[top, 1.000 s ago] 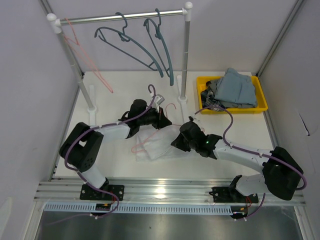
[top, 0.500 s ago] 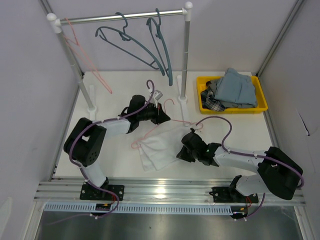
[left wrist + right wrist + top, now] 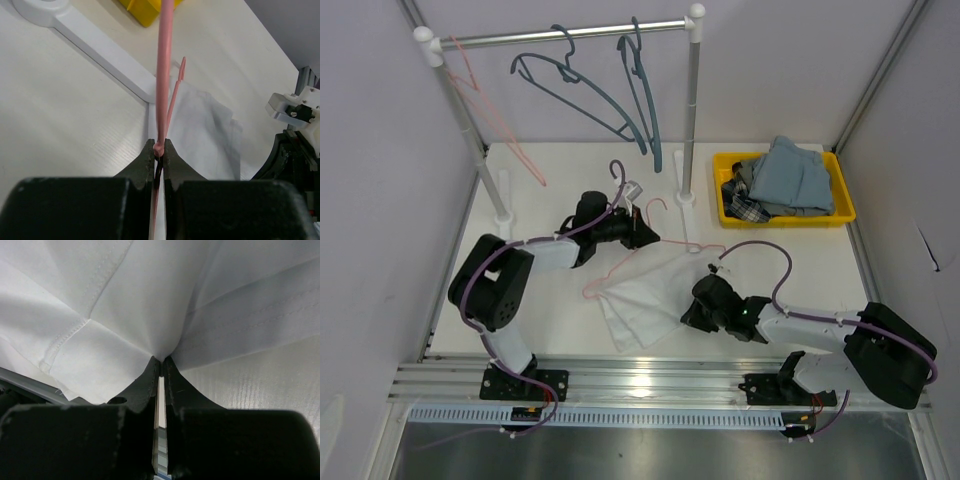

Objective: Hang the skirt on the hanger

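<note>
Top external view: the white table (image 3: pixel 800 270) carries most of the risk, because the white fabric skirt (image 3: pixel 645 295) lies spread on it, near its front edge and between the two arms. Any pull has to drag the cloth across that surface. The skirt is limp and will likely bunch or fold rather than slide open, so the waist could close up before the hanger gets into it.

The thin pink plastic hanger (image 3: pixel 695 246) lies low over the table just behind the skirt, with one end showing at the cloth's left corner. Whether it already runs inside the fabric cannot be told from these views. The left gripper (image 3: pixel 158 150) is clamped narrowly on the hanger's slim bar. A bar that thin may swivel or slip between the fingers if the cloth tugs sideways, and then the hook would swing off line.

The right gripper (image 3: pixel 161 362) is pinched tight on a fold of the skirt, with the cloth puckering into its closed tips. The bite looks small, so a firm pull could strip the fabric free, or it may be holding both layers and sealing the opening.

The two arms work close together, so they risk fouling each other's cables.
</note>
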Tool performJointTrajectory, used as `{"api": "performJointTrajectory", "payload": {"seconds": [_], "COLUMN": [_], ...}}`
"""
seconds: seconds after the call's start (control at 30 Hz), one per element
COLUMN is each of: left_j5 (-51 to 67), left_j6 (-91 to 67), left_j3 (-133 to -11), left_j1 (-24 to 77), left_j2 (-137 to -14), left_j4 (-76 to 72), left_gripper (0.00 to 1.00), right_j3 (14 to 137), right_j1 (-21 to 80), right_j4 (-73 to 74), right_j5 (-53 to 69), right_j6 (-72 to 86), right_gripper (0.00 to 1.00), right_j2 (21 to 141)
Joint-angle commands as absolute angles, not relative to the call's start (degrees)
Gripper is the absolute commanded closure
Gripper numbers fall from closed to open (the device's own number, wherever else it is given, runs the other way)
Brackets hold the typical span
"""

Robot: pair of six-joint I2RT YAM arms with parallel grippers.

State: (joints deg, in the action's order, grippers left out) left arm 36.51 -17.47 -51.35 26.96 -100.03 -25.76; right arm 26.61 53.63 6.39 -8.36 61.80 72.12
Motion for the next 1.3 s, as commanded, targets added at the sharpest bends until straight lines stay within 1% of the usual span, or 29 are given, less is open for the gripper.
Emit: {"api": "performJointTrajectory", "payload": {"seconds": [0.0, 0.23, 0.5, 0.6, 0.73, 0.97, 1.27], "left_j5": [35.86, 30.15, 22.07, 21.18, 21.36, 19.79, 15.47], "left_j6": [-18.89, -22.41, -24.08, -24.61, -24.00, -23.20, -21.27], "left_j3": [-48.78, -43.78, -42.01, -41.13, -40.70, -40.34, -42.88], "left_j1": [26.37, 28.91, 30.85, 31.11, 31.46, 32.25, 36.56], "left_j2": [-97.74, -92.74, -89.48, -88.33, -85.79, -77.88, -67.16], "left_j4": [-31.99, -36.73, -36.56, -37.53, -35.78, -30.68, -20.67], "left_gripper": [1.00, 1.00, 1.00, 1.00, 1.00, 1.00, 1.00], "right_j3": [24.44, 23.90, 24.08, 24.08, 23.39, 18.20, 18.81], "right_j1": [54.67, 56.33, 59.06, 59.41, 59.50, 59.59, 60.29], "right_j4": [6.94, 6.50, 9.31, 9.84, 11.86, 8.09, 11.25], "right_j5": [-8.96, -9.05, -10.99, -10.38, -11.78, -10.46, -12.92], "right_j6": [60.64, 60.38, 61.70, 62.23, 61.87, 63.72, 62.84], "right_gripper": [1.00, 1.00, 1.00, 1.00, 1.00, 1.00, 1.00], "right_j2": [71.63, 71.63, 69.26, 68.29, 67.85, 66.27, 61.26]}}
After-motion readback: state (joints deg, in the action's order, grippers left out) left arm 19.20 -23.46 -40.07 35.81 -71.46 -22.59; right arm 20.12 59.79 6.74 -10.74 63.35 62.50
